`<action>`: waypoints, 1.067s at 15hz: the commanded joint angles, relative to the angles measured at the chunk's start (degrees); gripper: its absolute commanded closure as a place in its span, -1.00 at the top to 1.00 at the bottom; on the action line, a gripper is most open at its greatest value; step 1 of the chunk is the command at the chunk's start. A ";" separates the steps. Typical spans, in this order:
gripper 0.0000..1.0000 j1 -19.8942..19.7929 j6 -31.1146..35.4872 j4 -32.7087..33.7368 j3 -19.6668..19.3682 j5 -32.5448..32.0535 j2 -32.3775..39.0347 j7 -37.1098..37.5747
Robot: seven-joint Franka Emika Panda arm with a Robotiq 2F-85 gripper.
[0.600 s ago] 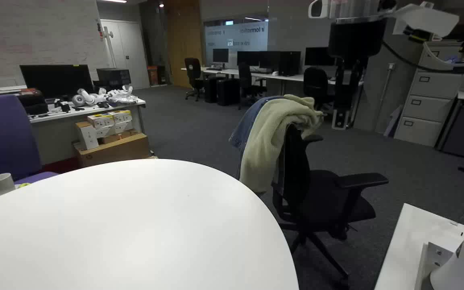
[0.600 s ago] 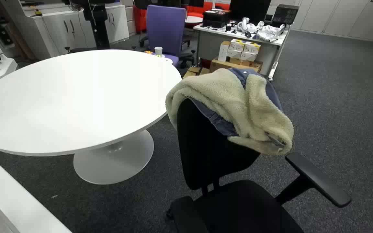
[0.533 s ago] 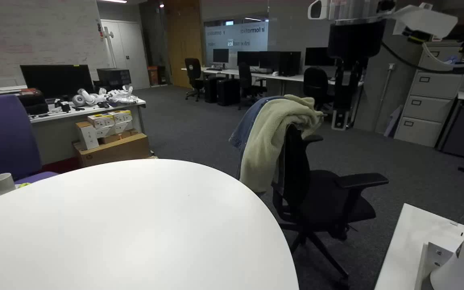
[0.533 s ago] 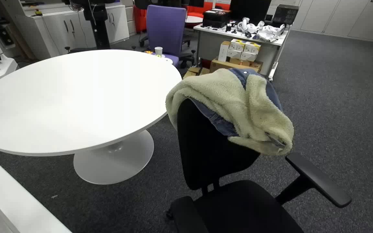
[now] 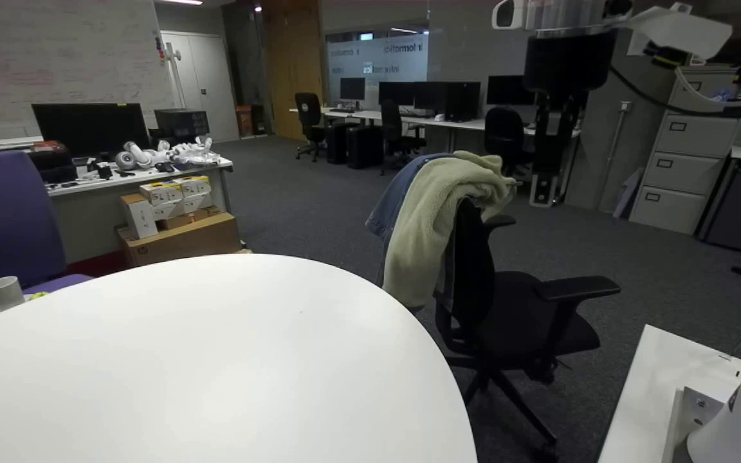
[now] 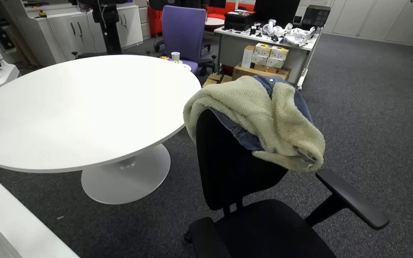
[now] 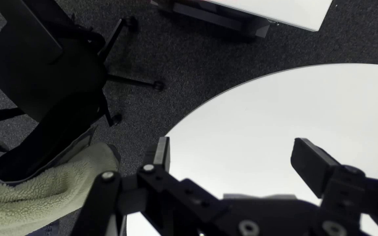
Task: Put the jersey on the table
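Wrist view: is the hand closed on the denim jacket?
No, the hand is open, the denim jacket draped over the office chair.

Jersey [image 6: 258, 114]: denim, rough fleece. Table [image 6: 88, 111]: smooth, faintly glossy. Carpet [image 6: 371, 118]: matt.

The jersey [image 6: 260, 114] shows denim blue and fleecy pale cream, in contrast with a black office chair [image 6: 238, 179] and a plain white surface [image 6: 84, 104]. The hand [image 7: 235, 154] is black with small silvery dots. Elsewhere are a purple chair [image 6: 184, 34], a brown cardboard box [image 5: 184, 239], a white cup [image 5: 4, 294] and dark grey carpet [image 6: 378, 118] flecked with lighter grey.
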 commanded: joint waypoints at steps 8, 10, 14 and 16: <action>1.00 -3.65 1.93 -0.19 -1.75 -2.30 -2.06 9.31; 1.00 -6.38 1.79 -0.61 -4.25 -3.43 -2.66 11.03; 1.00 -13.56 2.85 -1.37 -10.58 -7.32 -2.08 12.32; 1.00 -17.30 4.33 -1.68 -13.74 -8.89 -1.13 13.17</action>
